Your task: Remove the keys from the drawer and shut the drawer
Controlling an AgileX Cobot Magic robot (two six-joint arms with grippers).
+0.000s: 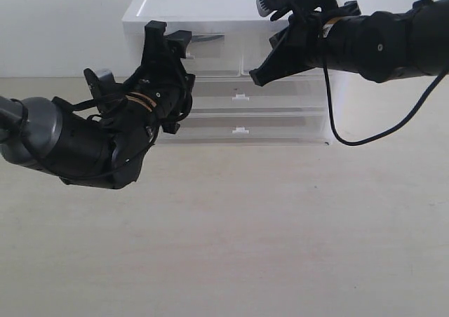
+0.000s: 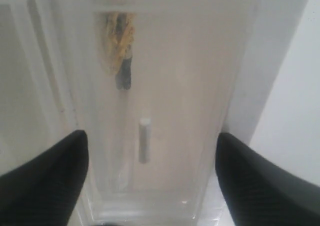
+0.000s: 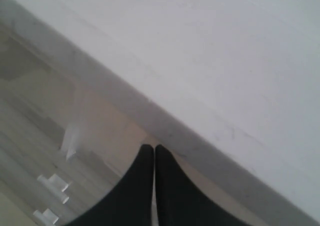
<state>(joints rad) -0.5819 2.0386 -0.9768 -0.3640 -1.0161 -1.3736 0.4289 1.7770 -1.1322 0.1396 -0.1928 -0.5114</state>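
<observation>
The drawer [image 1: 210,56] is the upper left half-width one of a white translucent drawer unit [image 1: 231,8]; its front looks level with the neighbouring drawer. In the left wrist view its white tab handle [image 2: 144,140] lies between my open fingers, and the keys [image 2: 120,45], gold pieces on a black cord, show blurred through the plastic further in. My left gripper [image 1: 168,35] [image 2: 150,186] is open just in front of this drawer's left part, holding nothing. My right gripper [image 1: 257,80] [image 3: 154,152] is shut and empty, its tips near the seam between the two half-width drawers.
The matching right-hand half-width drawer [image 1: 295,61] sits behind my right arm. Two full-width drawers [image 1: 242,96] [image 1: 242,129] lie below it, each with a small tab. A black cable [image 1: 365,138] hangs from the right arm. A beige tabletop [image 1: 266,233] stretches in front.
</observation>
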